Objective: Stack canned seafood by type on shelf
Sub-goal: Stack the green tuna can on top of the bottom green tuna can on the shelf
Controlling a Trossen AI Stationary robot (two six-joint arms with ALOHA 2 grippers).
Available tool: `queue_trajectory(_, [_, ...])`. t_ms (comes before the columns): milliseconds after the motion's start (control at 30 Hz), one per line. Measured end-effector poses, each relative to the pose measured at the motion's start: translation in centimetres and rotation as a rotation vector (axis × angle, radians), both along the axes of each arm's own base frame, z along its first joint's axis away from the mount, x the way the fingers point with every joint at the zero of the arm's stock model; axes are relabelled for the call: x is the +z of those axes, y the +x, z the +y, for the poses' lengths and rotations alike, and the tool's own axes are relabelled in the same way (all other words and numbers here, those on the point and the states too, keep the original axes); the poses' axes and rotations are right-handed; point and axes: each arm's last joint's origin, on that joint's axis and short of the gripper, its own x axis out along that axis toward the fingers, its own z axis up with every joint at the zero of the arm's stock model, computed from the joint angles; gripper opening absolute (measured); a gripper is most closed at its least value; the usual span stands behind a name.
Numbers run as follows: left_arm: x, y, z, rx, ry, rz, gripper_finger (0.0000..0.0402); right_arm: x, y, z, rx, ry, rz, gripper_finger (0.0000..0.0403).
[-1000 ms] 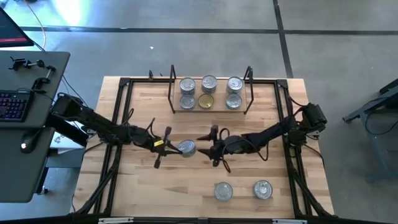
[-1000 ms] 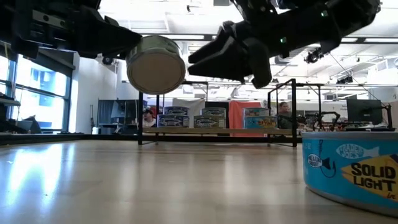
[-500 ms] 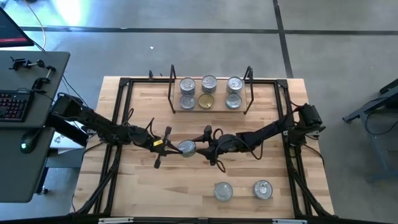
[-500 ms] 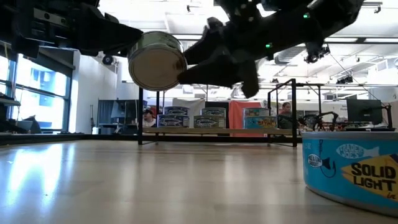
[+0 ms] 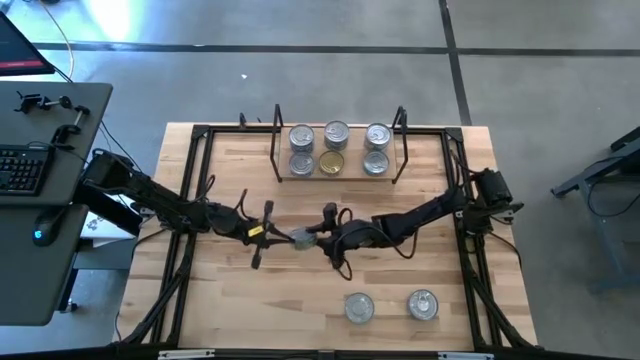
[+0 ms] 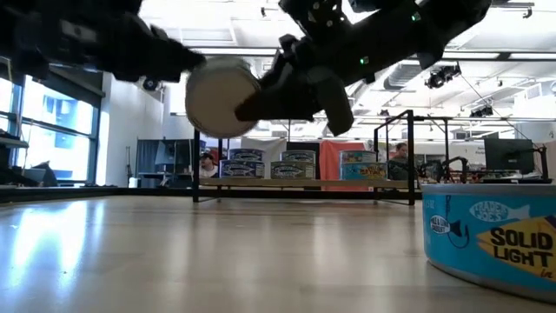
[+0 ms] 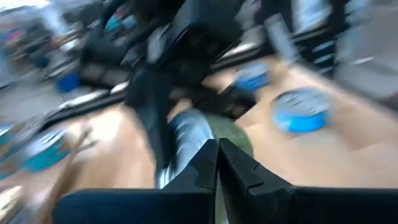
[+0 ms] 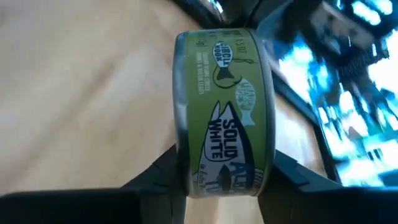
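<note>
Closing in from a second earlier, when it hung open and apart, the right pincer [image 5: 318, 239] now has its two fingers on either side of a green-labelled tin [image 8: 224, 112] marked "Solid White", held up off the worktop [image 5: 230, 300] at mid-table. Across from it, the left pincer [image 5: 272, 233] meets the same tin from the opposite side; its fingers are clenched together, as they were a second ago, and whether they are pinching the tin's rim cannot be told from these pictures. Seen from table height, the tin [image 6: 223, 97] hangs on its edge between the two dark arms, its round pale end facing the camera. Beyond the two pincers, at the far edge of the worktop, stands the shelf [image 5: 338, 176], its light board carrying six tins in two rows of three, one of them a gold-lidded tin [image 5: 332, 163] in the middle of the nearer row. On the near side of the right pincer, two more silver-lidded tins [image 5: 359, 307] sit well apart from the handover, close to the front edge. One of them, a blue tin [image 6: 491, 241] reading "Solid Light", fills the low view's right corner.
</note>
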Motion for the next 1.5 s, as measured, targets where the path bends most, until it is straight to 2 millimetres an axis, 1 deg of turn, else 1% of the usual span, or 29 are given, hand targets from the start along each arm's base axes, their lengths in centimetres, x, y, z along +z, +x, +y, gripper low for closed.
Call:
queue_trajectory(133, [-0.8, -0.2, 0.6, 0.172, 0.036, 0.091, 0.0000, 1.6, -1.1, 0.1, -0.214, -0.103, 0.116, 0.0124])
queue_trajectory(200, [-1.7, -0.4, 0.9, 0.259, 0.034, 0.161, 0.0000, 3.0, -1.7, -0.2, -0.323, -0.135, 0.142, 0.0124])
queue_trajectory(267, [-2.0, -0.6, 1.1, 0.343, 0.016, 0.189, 0.0000, 4.0, -2.0, -1.3, -0.460, -0.174, 0.161, 0.0124])
queue_trajectory(367, [-2.6, -0.9, 1.3, 0.406, -0.020, 0.241, 0.0000, 4.9, -2.1, -3.6, -0.717, -0.283, 0.152, 0.0124])
queue_trajectory(433, [-2.7, -1.0, 1.3, 0.413, -0.047, 0.255, 0.0001, 5.1, -1.9, -5.5, -0.776, -0.291, 0.165, 0.0124])
queue_trajectory(533, [-2.9, -1.1, 1.3, 0.415, -0.049, 0.270, 0.0001, 4.5, -1.5, -8.4, -0.791, -0.260, 0.216, 0.0124])
queue_trajectory(633, [-2.9, -1.1, 1.3, 0.416, -0.052, 0.270, 0.0001, 3.4, -1.1, -10.9, -0.822, -0.291, 0.276, 0.0124])
queue_trajectory(733, [-2.9, -1.1, 1.3, 0.416, -0.056, 0.272, 0.0001, 2.1, -0.5, -12.8, -0.829, -0.313, 0.314, 0.0124])
queue_trajectory(800, [-2.9, -1.1, 1.3, 0.416, -0.056, 0.273, 0.0001, 1.2, 0.0, -13.5, -0.829, -0.323, 0.315, 0.0124])
queue_trajectory(967, [-2.9, -1.1, 1.3, 0.416, -0.062, 0.272, 0.0001, -0.4, 0.6, -14.5, -0.830, -0.357, 0.343, 0.0124])
queue_trajectory(1100, [-2.9, -1.1, 1.1, 0.408, -0.064, 0.272, 0.0001, -0.6, 0.5, -14.8, -0.840, -0.368, 0.361, 0.0125])
queue_trajectory(1133, [-2.9, -1.1, 1.0, 0.407, -0.064, 0.272, 0.0001, -0.6, 0.5, -14.8, -0.840, -0.367, 0.362, 0.0134])
queue_trajectory(1267, [-2.9, -1.1, 1.0, 0.405, -0.063, 0.272, 0.0001, -0.4, 0.5, -14.4, -0.803, -0.376, 0.376, 0.0203])
queue_trajectory(1333, [-2.9, -1.1, 1.0, 0.405, -0.063, 0.272, 0.0001, -0.3, 0.5, -14.1, -0.787, -0.390, 0.383, 0.0228])
queue_trajectory(1400, [-2.9, -1.1, 1.0, 0.406, -0.063, 0.273, 0.0001, -0.2, 0.5, -14.0, -0.780, -0.394, 0.390, 0.0240])
queue_trajectory(1500, [-2.9, -1.1, 1.0, 0.406, -0.063, 0.273, 0.0001, 0.4, 0.7, -13.8, -0.770, -0.394, 0.418, 0.0246])
